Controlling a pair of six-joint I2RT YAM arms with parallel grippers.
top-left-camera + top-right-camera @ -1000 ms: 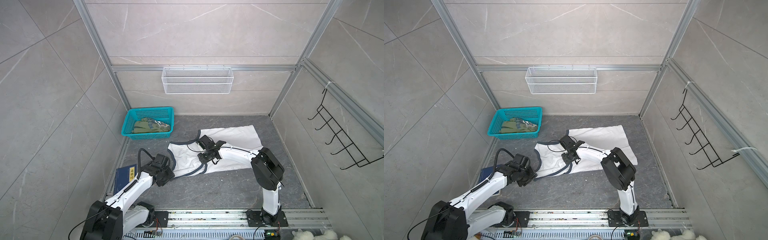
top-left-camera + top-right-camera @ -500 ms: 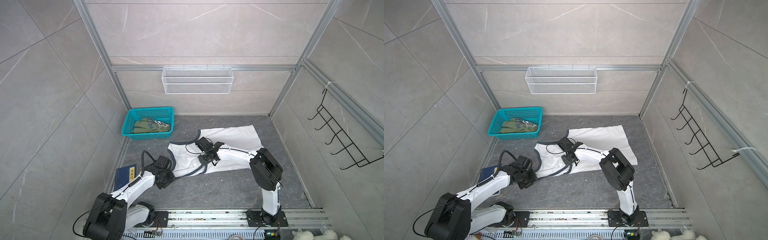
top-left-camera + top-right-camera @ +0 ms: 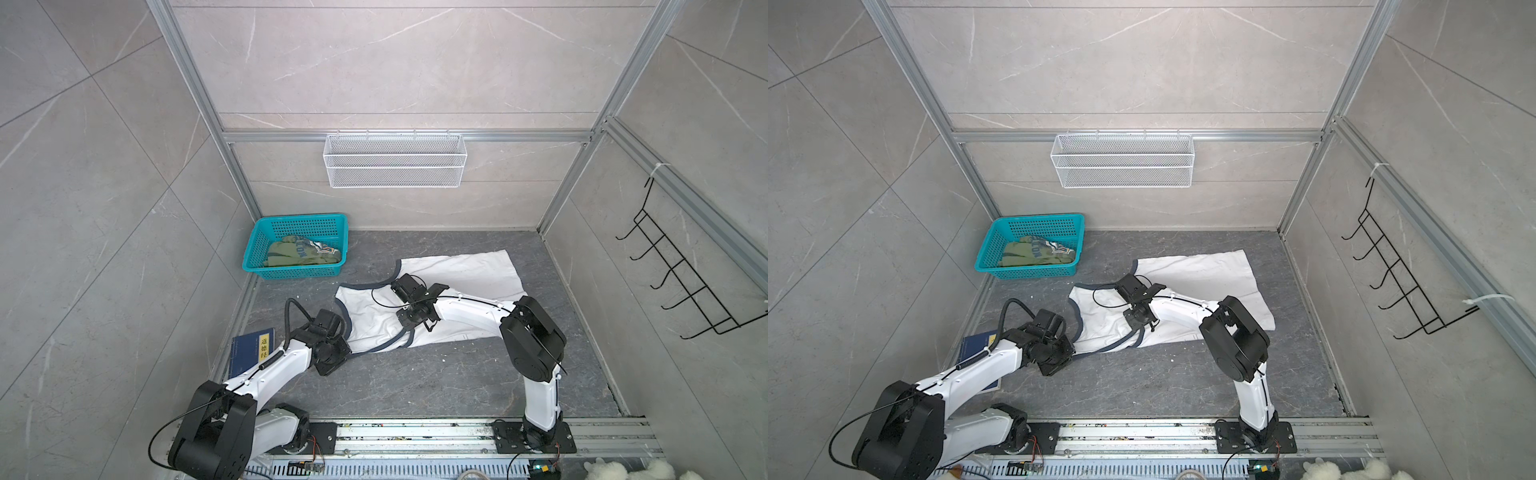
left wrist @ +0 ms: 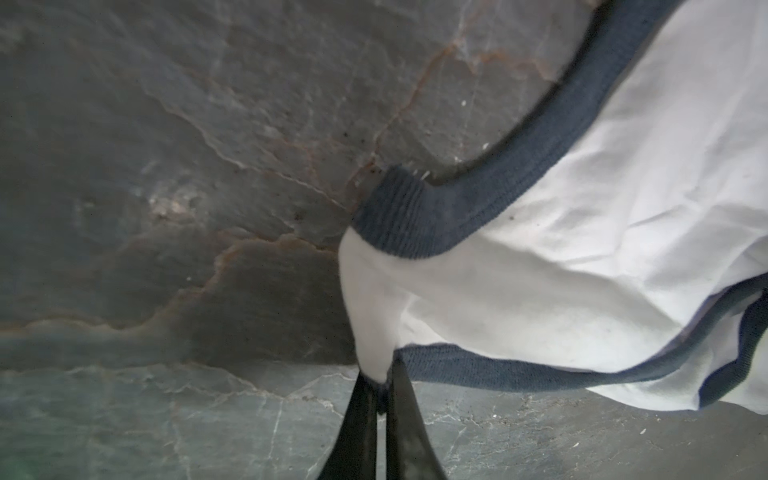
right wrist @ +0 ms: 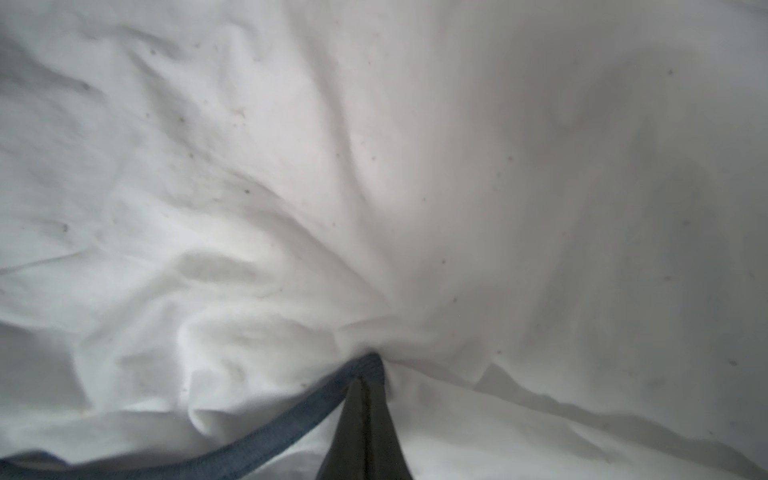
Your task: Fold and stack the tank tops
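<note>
A white tank top (image 3: 461,272) (image 3: 1200,270) with navy trim lies spread on the dark grey floor in both top views. My left gripper (image 4: 378,379) (image 3: 343,355) is shut on the end of a shoulder strap at the top's near left corner. The white tank top (image 4: 582,232) still lies on the floor, with only the strap end held in those fingers. My right gripper (image 5: 368,376) (image 3: 409,328) is shut on the navy trim at the middle of the white tank top (image 5: 374,166), pressing low on the cloth. An olive green tank top (image 3: 297,254) (image 3: 1034,254) lies crumpled in the teal basket.
The teal basket (image 3: 303,218) stands at the back left corner. A dark blue book (image 3: 249,353) lies beside the left arm by the left wall. A white wire shelf (image 3: 395,166) hangs on the back wall and a black hook rack (image 3: 685,286) on the right wall.
Both grippers have closed from half open, the left on the strap end and the right on the navy trim. The left arm has shifted a little forward and to the right.
</note>
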